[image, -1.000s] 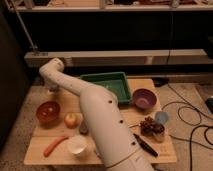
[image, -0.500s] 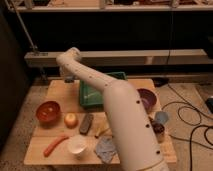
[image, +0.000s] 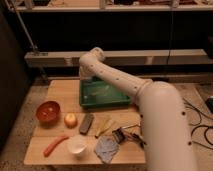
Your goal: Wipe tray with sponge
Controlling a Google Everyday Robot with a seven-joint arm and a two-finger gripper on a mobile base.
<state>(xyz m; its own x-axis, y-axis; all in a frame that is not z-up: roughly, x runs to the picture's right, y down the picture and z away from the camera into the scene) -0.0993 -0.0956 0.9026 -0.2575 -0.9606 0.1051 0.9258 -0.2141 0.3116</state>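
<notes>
The table [image: 60, 90] is carrying the full set of items. At the far left, a red bowl [image: 48, 111] is sitting near the edge, with an orange-red stick [image: 55, 145] lying in front of it. Next come a pale round fruit [image: 70, 119] and a white cup [image: 76, 145]. A dark grey bar [image: 86, 123] is lying just right of the fruit, followed by a yellow-green item [image: 103, 126] and a blue-grey cloth [image: 106, 148] at the near edge. All of these are resting where they were half a second ago.

The tray [image: 105, 95] is sitting at the back centre of the table. Most of its floor is now exposed; half a second ago the arm was crossing its right part.

The gripper [image: 86, 77] is hanging at the tray's far left corner, below the arm's bend. That bend has shifted right since the earlier frame. The jaws are fully closed. Whether anything is pinched between them cannot be told.

The sponge cannot be made out anywhere on the table or in the tray.

At the right, the arm's thick white body is now covering the table's right end, including the purple bowl seen earlier.
</notes>
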